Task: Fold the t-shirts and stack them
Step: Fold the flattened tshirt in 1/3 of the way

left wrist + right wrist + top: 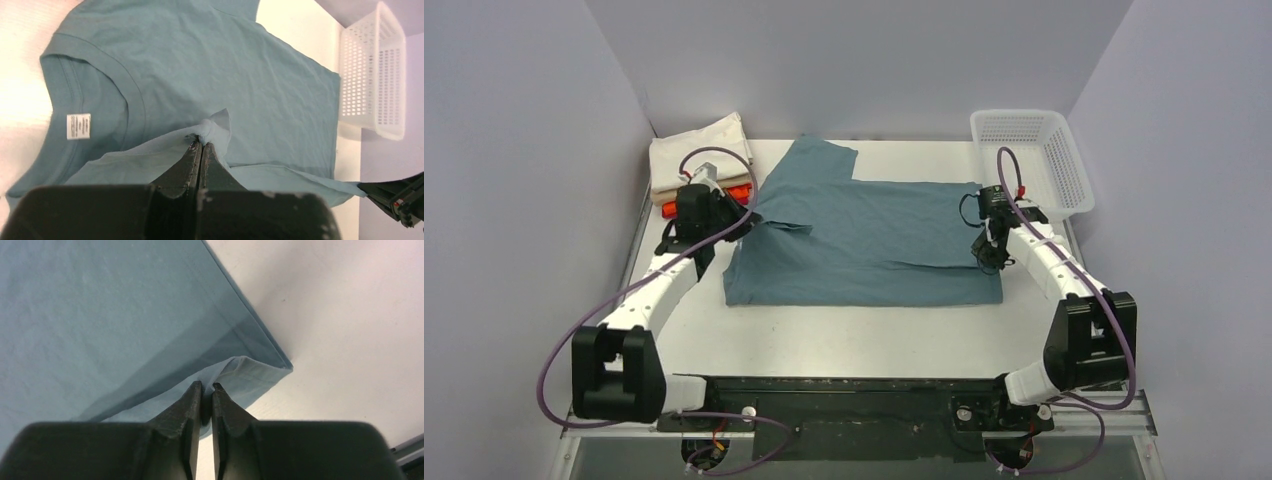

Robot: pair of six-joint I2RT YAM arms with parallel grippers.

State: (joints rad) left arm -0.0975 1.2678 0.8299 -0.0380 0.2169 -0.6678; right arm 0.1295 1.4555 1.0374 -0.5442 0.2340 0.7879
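Note:
The large teal-blue t-shirt [874, 240] lies spread on the table, its collar and white label [78, 125] to the left. My left gripper [742, 224] is shut on a raised pinch of the shirt's left edge [202, 137]. My right gripper [986, 258] is shut on the shirt's right hem near the corner [207, 385] and holds that fold lifted. A stack of folded shirts stands at the back left: cream [696, 150] on top, tan and red-orange [669, 209] edges showing below.
A white plastic mesh basket [1034, 160] stands at the back right, also in the left wrist view [372, 75]. The white table [844, 335] shows bare in front of the shirt. Grey walls close in the left, back and right sides.

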